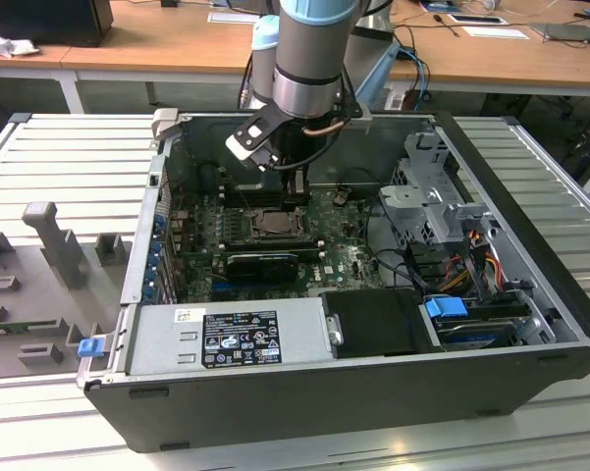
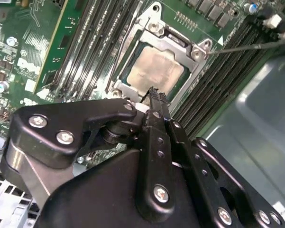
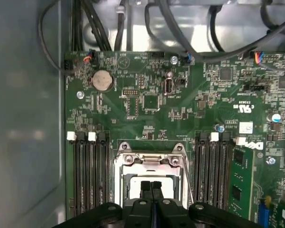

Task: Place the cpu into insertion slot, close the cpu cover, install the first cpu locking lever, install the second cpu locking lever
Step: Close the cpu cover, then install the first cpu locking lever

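Your cpu (image 2: 154, 71) sits flat in the insertion slot (image 1: 272, 222), with the cpu cover (image 2: 178, 46) down around it. The hand (image 2: 156, 93) hovers just above the cpu's edge — fingers pinched together, holding nothing. One thin wire lever (image 2: 246, 46) juts out past the slot's corner, over the memory slots (image 2: 218, 76) — all inside the open computer case (image 1: 393, 392).

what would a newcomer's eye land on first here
A robot arm reaches down into the open computer case in the exterior view's middle. In the second wrist view the shut gripper hangs just above the pale silver cpu, which the cpu cover frames.
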`<action>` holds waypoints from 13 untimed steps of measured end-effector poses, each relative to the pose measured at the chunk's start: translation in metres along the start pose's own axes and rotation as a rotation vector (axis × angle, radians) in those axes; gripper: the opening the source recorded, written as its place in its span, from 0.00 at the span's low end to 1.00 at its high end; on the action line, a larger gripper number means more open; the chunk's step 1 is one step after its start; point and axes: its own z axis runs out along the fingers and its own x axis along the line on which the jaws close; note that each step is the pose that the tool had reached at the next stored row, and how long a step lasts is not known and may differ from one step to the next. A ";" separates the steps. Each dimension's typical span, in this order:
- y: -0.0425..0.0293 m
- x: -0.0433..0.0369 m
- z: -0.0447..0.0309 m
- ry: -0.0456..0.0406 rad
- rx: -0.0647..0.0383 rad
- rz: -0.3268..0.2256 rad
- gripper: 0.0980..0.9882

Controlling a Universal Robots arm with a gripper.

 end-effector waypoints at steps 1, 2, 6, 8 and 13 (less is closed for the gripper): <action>-0.0012 0.0000 0.0011 0.0010 0.000 -0.004 0.01; -0.0021 -0.0001 0.0016 0.0018 0.000 -0.006 0.01; -0.0108 0.0000 0.0029 0.0025 0.000 -0.013 0.01; -0.0156 0.0001 0.0031 0.0024 -0.001 -0.013 0.01; -0.0173 0.0002 -0.0004 0.0016 -0.001 -0.013 0.01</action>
